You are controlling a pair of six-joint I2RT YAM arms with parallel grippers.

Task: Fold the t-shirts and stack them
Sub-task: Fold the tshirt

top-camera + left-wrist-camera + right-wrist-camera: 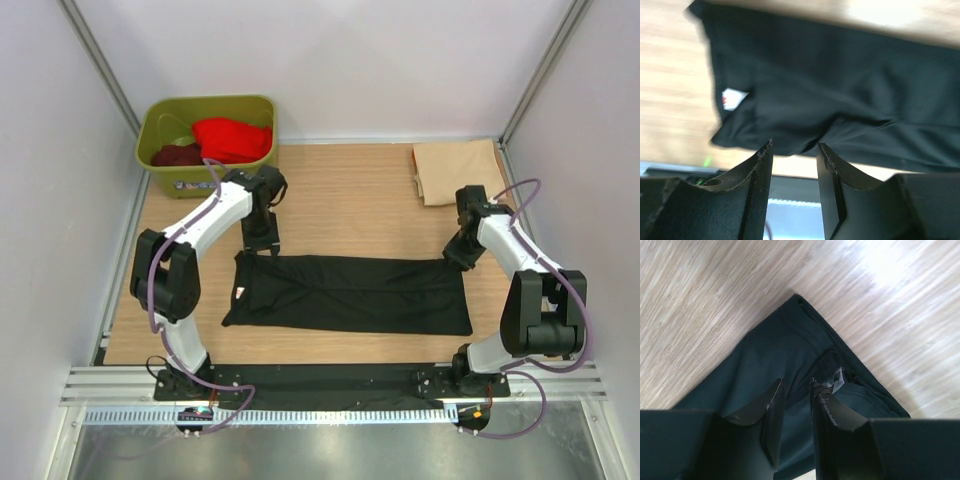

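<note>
The wooden tabletop [360,200] carries the black t-shirt [350,295] across its near half. The shirt lies flat as a long band whose long axis runs left to right, with the collar end to the left. At the far left corner stands the olive tub [190,182]. It holds the red t-shirt [232,138] and, to its left, the maroon t-shirt [177,155], both bunched up and not yet folded. The beige t-shirt [458,170] lies folded at the far right corner, well apart from the black one. The left gripper [262,240] hangs just above the band's far edge near the left end. Its fingers are apart and nothing sits between them. The right gripper [462,255] is over the far right corner of the band. Its fingers show only a narrow gap, and no cloth appears pinched in it. The shirt therefore lies just to the near side of both grippers, each arm closest to its own end. By my reading the lengthwise fold is done, and the coming move is a fold across the long axis, carrying one short end over to the other. The right end looks the likelier one to travel, since the small white neck label [734,98] marks the collar end on the left.
</note>
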